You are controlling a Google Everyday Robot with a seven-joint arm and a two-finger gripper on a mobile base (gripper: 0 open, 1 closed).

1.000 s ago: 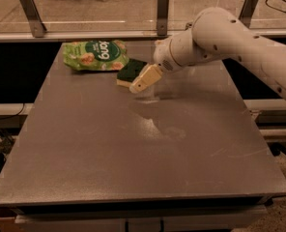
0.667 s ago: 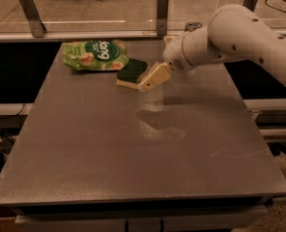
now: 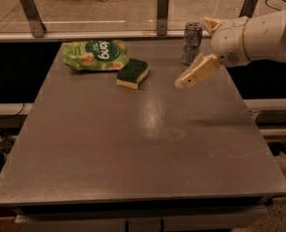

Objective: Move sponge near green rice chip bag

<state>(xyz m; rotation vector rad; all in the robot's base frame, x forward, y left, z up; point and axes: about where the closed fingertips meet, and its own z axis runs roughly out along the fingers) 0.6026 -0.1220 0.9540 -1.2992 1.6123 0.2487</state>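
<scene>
Shows sponge (image 3: pixel 133 73) lying just right of green rice chip bag (image 3: pixel 95 55) at table's (image 3: pixel 133 158) far side; farther right, gripper (image 3: pixel 197 57) spread open, empty, by silver can (image 3: pixel 193 31).

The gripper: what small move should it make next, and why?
Probably raise the gripper, which hangs apart from the sponge near the can, up and away. The sponge lies free on the table beside the green bag, so nothing seems left to carry.

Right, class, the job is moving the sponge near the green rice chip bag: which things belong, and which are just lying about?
Job: sponge; green rice chip bag; gripper, hovering right of the sponge.
Lying about: can, at the back of the table.
</scene>
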